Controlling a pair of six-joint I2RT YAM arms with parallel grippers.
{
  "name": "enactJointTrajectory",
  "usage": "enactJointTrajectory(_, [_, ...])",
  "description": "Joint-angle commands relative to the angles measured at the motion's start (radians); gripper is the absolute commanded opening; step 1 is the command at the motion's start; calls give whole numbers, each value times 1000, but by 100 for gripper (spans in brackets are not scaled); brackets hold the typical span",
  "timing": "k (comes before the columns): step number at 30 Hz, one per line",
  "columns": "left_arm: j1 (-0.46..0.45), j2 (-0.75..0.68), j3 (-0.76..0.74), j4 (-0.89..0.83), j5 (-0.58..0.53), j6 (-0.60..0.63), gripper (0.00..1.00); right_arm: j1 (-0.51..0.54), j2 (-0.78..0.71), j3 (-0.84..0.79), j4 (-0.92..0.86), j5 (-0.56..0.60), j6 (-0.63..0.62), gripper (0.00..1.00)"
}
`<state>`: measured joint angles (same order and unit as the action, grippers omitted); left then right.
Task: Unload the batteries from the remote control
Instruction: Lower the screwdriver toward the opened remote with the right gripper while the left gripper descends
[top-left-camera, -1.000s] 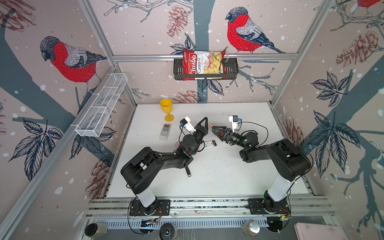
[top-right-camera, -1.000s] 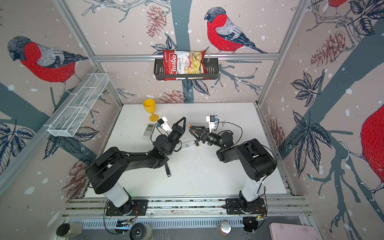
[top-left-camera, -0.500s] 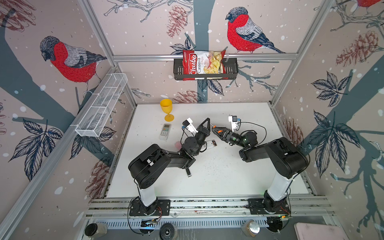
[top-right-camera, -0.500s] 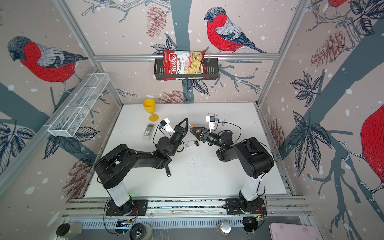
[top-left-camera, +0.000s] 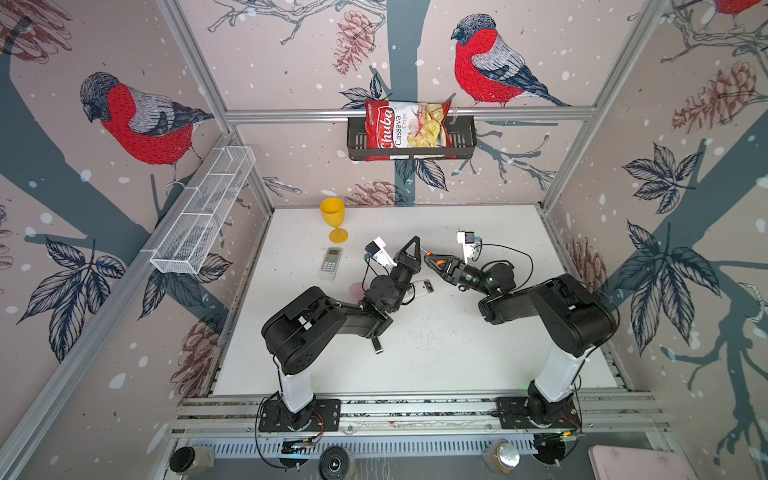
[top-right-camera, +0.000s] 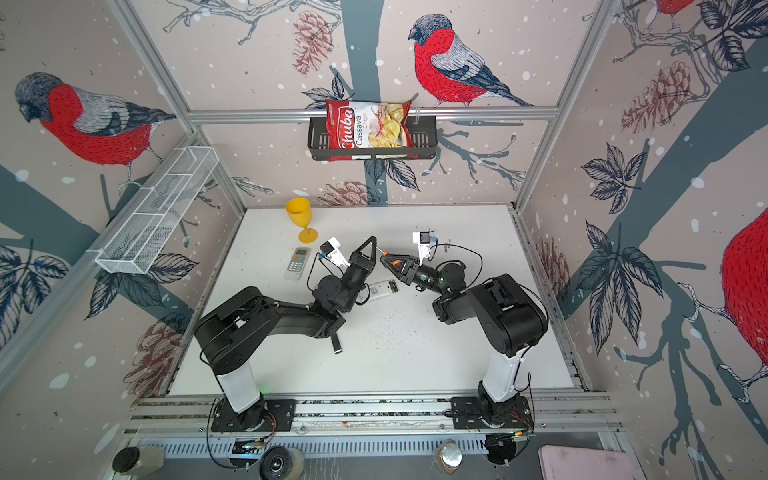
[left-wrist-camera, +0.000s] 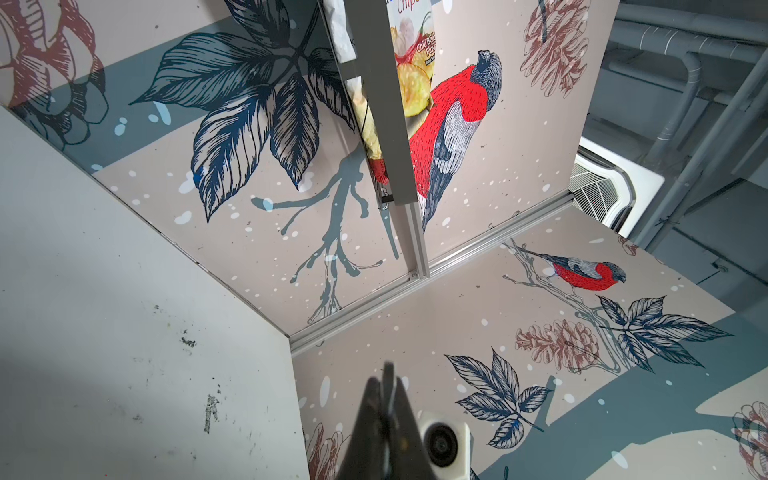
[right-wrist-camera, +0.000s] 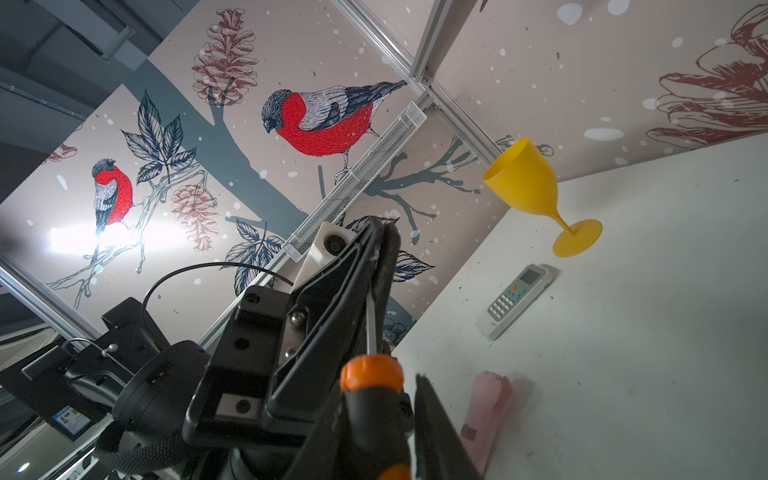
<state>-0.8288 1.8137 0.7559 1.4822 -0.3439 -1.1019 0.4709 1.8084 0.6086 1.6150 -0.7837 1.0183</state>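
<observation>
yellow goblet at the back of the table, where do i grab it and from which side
Probably the thin stem just under the bowl, jaws level, coming in from the table's middle. The yellow goblet stands upright on its foot; its bowl is wide and tapering, the back wall stands close behind it, and a keypad remote lies just in front.

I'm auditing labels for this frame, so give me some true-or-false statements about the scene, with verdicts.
The yellow goblet stands upright. True.
The chips bag lies on the table. False: it sits in the black wall basket.
The left tool pinches the screwdriver shaft. True.
The right tool holds the keypad remote. False: that remote lies on the table near the goblet, and the screwdriver handle is in that tool.
</observation>
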Motion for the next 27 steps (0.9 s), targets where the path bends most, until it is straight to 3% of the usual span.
enactJointTrajectory(1, [-12, 13, -7, 67, 43, -12, 0, -2, -8, -5, 250, 39, -9, 26])
enactJointTrajectory(8, [-25, 28, -15, 86, 32, -14, 0, -3, -25, -18, 250, 50, -18, 28])
enactJointTrajectory(12, [-32, 37, -28, 102, 15, -18, 0, -3, -31, -27, 250, 52, -24, 39])
enactJointTrajectory(16, [-37, 47, -32, 113, 11, -19, 0, -3, -32, -27, 250, 52, -24, 40])
enactJointTrajectory(27, [-49, 66, -35, 122, 9, -21, 0, -9, -30, -32, 250, 60, -22, 11])
